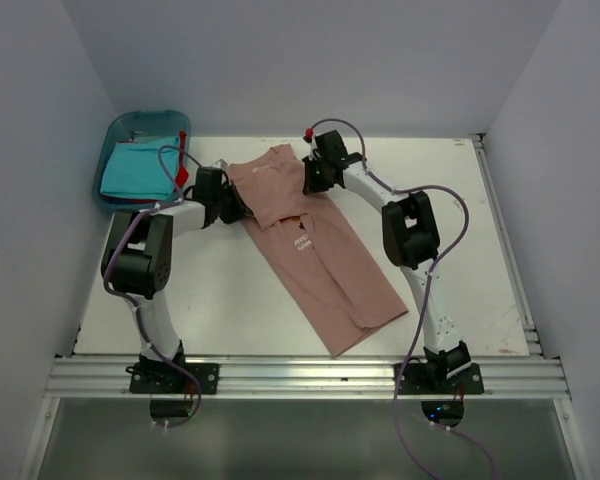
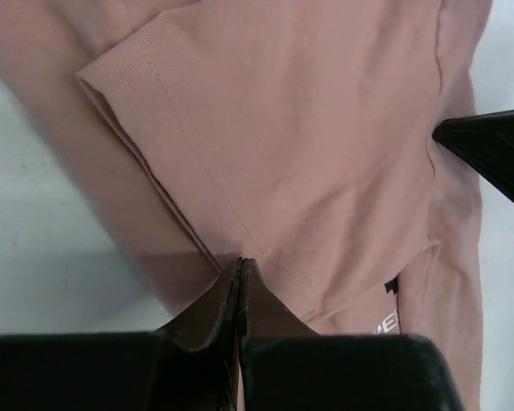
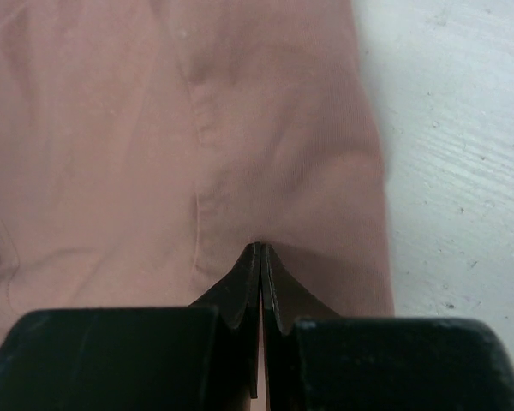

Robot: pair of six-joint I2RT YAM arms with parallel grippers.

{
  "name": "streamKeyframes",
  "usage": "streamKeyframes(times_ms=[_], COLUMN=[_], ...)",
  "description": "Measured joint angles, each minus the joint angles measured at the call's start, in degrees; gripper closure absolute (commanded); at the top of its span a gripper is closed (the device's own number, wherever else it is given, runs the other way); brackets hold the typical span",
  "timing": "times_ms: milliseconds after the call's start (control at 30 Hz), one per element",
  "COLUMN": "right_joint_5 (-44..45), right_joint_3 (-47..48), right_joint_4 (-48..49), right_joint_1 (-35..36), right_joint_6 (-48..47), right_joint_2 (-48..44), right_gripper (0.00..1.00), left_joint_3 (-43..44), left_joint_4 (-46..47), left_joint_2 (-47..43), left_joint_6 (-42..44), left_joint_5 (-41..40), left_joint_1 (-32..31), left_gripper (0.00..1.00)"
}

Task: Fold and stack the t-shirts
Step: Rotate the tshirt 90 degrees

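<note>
Pink t-shirt [image 1: 325, 265] lies slantwise on the white desk [image 1: 220, 290]. Its doubled-over upper part is near the middle of the far edge, and its lower hem points toward the near right corner, stopping short of the metal rail [image 1: 300, 375] along the near edge. White print [image 1: 302, 243] shows just below the folded part. The left gripper [image 1: 232, 205] comes in from the left side of the folded part. In its wrist view the fingertips [image 2: 240, 267] are pressed together with pink cloth drawn up between them, just below a short sleeve [image 2: 154, 103] that lies flat with its ribbed hem toward the bare desk. The right gripper [image 1: 312, 180] meets the same folded part from the right. Its tips [image 3: 259, 253] are likewise closed, with the cloth puckering where it is pinched, close to the shirt's right edge and the bare desk beyond it. A black finger of the right gripper shows at the right border of the left wrist view, so the two tools sit near each other across the fold. In the far left corner stands a blue bin [image 1: 140, 118] holding a turquoise t-shirt [image 1: 138, 170], and a strip of red cloth [image 1: 183, 165] hangs at the bin's right rim, just beside the left arm's wrist. Purple cables [image 1: 435, 195] loop along both arms, clear of the shirt.
</note>
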Motion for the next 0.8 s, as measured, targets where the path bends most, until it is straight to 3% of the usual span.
streamKeyframes(times_ms=[333, 700, 800], right_joint_5=[5.7, 16.2, 17.8], right_joint_3=[-2.0, -2.4, -4.1], right_joint_4=[1.2, -0.5, -0.7], right_joint_1=[-0.2, -2.8, -3.3], right_joint_6=[0.7, 3.7, 4.3], right_joint_2=[-0.2, -1.0, -2.2], right_gripper=[1.0, 1.0, 1.0], left_joint_3=[9.3, 37.2, 41.1], left_joint_4=[-0.7, -6.0, -7.2], left_joint_2=[9.1, 27.2, 29.4], left_joint_6=[-1.4, -0.7, -0.4], left_joint_5=[1.4, 6.2, 7.3], left_joint_1=[0.0, 0.0, 0.0], left_gripper=[1.0, 1.0, 1.0])
